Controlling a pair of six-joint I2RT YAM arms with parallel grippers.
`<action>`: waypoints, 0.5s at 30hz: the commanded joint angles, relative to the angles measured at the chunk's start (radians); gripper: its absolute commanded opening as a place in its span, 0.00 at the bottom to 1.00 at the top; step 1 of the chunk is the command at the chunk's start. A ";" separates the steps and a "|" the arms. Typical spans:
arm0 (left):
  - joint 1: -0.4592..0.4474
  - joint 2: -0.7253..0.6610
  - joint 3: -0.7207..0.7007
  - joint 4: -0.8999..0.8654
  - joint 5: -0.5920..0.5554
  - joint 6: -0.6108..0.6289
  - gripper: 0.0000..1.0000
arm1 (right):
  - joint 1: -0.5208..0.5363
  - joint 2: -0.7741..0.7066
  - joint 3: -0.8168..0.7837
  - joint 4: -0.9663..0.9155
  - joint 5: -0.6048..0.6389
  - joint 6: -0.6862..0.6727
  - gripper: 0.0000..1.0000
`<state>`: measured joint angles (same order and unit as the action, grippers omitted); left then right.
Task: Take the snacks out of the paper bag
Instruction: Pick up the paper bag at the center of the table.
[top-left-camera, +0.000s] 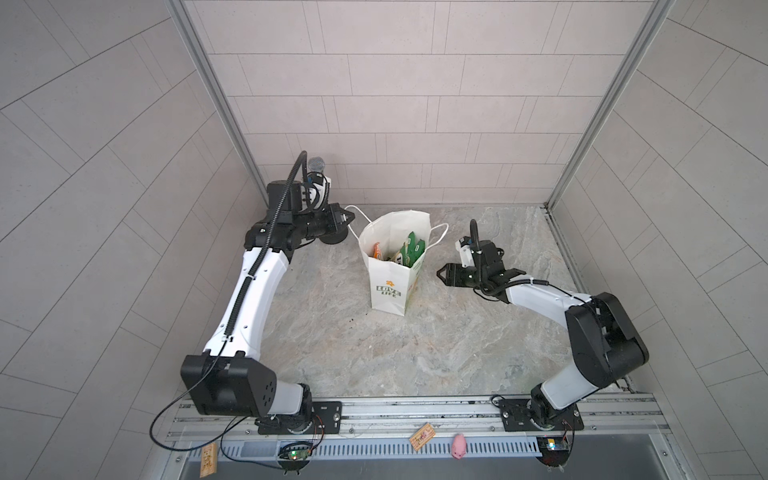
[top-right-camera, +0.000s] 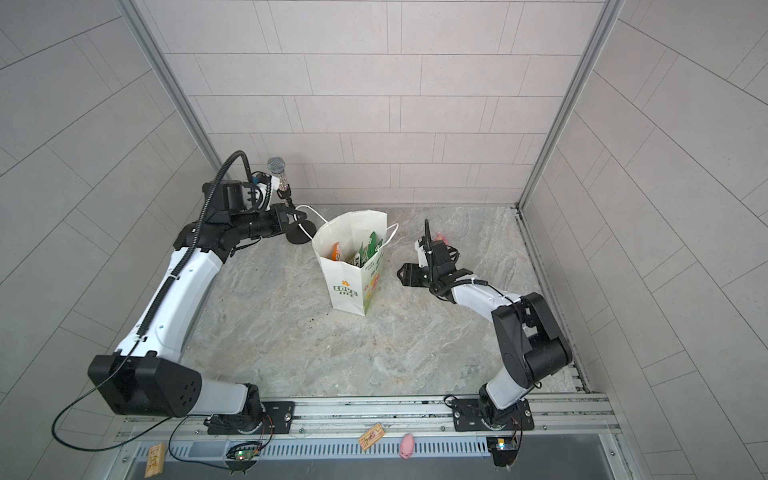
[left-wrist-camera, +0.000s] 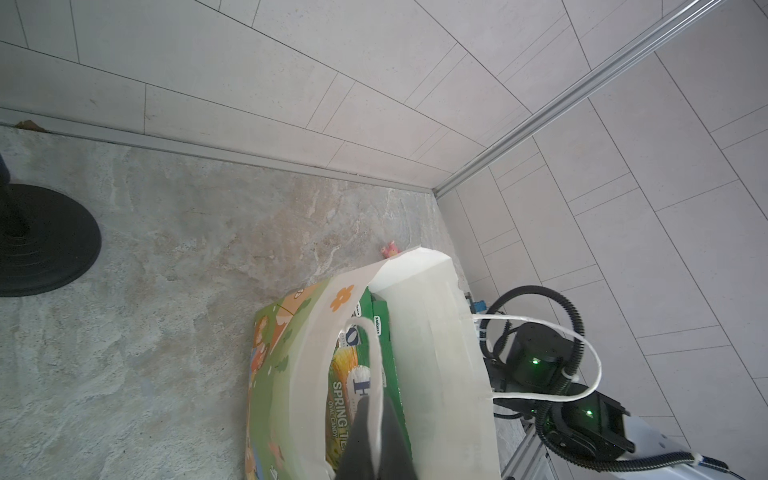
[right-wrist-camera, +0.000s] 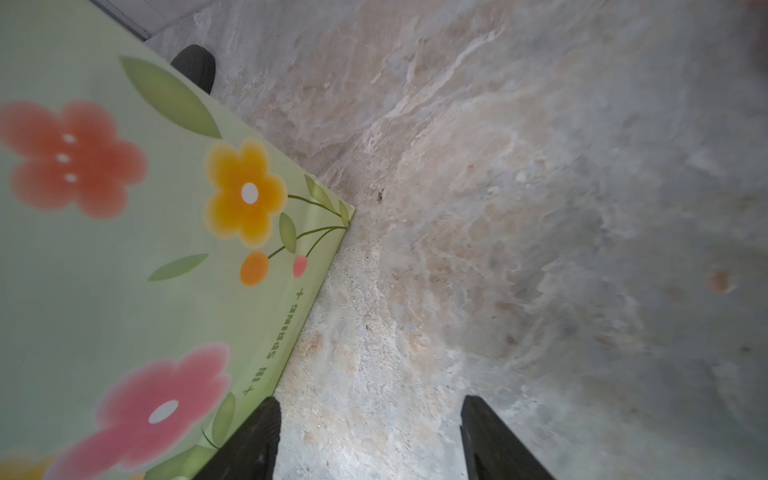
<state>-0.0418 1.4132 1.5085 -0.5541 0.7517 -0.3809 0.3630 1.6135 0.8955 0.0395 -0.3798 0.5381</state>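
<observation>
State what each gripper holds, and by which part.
The left gripper pinches the tall white paper carrier bag by its white cord handle; the right gripper, jaws apart, holds nothing.

Microphone (top-left-camera: 316, 164) stands at the back; pink pig (top-left-camera: 459, 445) lies beside wooden board (top-left-camera: 422, 435).

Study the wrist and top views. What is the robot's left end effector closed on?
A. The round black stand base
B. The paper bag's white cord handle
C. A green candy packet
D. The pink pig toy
B: in the left wrist view the left end effector is shut, with the white cord handle of the paper bag running in between its fingers.
</observation>
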 joint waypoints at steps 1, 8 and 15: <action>0.004 -0.001 0.092 -0.014 0.020 0.039 0.00 | 0.028 0.044 0.026 0.085 -0.037 0.086 0.68; 0.004 0.034 0.206 -0.105 0.021 0.103 0.00 | 0.101 0.151 0.048 0.217 -0.063 0.172 0.67; 0.003 0.100 0.297 -0.175 0.056 0.152 0.00 | 0.184 0.282 0.127 0.360 -0.082 0.273 0.66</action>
<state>-0.0414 1.5070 1.7405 -0.7414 0.7605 -0.2668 0.5209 1.8637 0.9905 0.3073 -0.4465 0.7406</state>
